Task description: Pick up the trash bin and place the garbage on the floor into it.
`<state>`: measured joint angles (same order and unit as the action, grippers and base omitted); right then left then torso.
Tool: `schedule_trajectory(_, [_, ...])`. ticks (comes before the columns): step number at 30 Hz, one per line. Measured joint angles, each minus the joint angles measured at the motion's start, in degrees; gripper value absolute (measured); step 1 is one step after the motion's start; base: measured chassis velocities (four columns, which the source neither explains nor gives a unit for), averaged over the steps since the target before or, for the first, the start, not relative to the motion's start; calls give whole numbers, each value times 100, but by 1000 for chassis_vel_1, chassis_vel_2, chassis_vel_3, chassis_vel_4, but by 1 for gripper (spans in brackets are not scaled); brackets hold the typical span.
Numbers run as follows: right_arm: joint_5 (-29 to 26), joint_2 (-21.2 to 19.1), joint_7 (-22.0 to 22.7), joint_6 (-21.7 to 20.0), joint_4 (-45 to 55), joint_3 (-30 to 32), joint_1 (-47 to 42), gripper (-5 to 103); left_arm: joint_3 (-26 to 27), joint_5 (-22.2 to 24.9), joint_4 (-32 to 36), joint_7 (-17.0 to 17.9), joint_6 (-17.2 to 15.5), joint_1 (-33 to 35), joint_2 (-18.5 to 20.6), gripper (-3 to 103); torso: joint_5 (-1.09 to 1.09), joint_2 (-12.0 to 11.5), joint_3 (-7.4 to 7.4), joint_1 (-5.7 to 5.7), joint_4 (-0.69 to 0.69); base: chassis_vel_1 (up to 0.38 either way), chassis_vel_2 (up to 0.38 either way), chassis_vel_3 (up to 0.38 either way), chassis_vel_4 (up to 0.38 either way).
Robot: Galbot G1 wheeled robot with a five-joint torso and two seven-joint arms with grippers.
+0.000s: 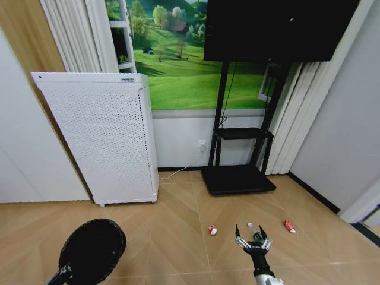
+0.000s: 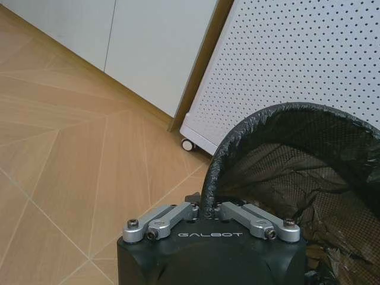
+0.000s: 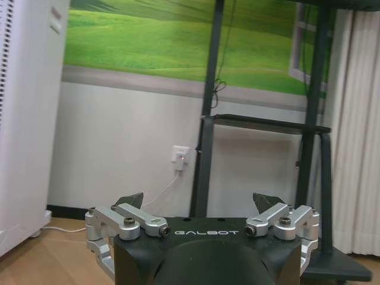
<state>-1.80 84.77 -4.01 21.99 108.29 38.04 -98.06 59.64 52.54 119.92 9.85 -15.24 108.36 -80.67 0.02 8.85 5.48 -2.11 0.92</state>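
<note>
The black mesh trash bin (image 1: 93, 251) hangs tilted at the lower left, its mouth facing up. My left gripper (image 1: 60, 276) is shut on its rim. The left wrist view shows that gripper (image 2: 208, 208) pinching the bin's rim (image 2: 279, 113), with a black liner inside. On the floor (image 1: 178, 237) lie three garbage pieces: a white-and-red one (image 1: 212, 230), a green one (image 1: 256, 237) and a red one (image 1: 290, 226). My right gripper (image 1: 249, 229) hovers open over the green piece, its fingers spread wide. In the right wrist view that gripper (image 3: 199, 200) holds nothing.
A tall white perforated appliance (image 1: 104, 142) stands on castors at the back left, just beyond the bin. A black TV stand (image 1: 237, 178) with a flat base sits against the wall behind the garbage. A wall with a dark skirting (image 1: 320, 193) runs along the right.
</note>
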Motion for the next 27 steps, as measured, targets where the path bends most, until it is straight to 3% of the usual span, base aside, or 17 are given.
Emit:
schedule_trajectory(13, [-54,-67,-143,41,-55,-15,-9,100,-20,-131,-15,-102,32,76,-113,4,-2,0,-1,1,0,-33,32,38,-32])
schedule_trajectory(18, [-62,-135,152,53,-91,-27,37,100,-54,-177,-1,-163,50,115,-138,4,-2,0,-1,1,1,-189,165,163,-166])
schedule_trajectory(27, [111,-350,217,72,-376,-125,201,100,-113,-240,28,-247,79,192,-190,4,-3,-1,2,-3,2,-192,172,176,-164])
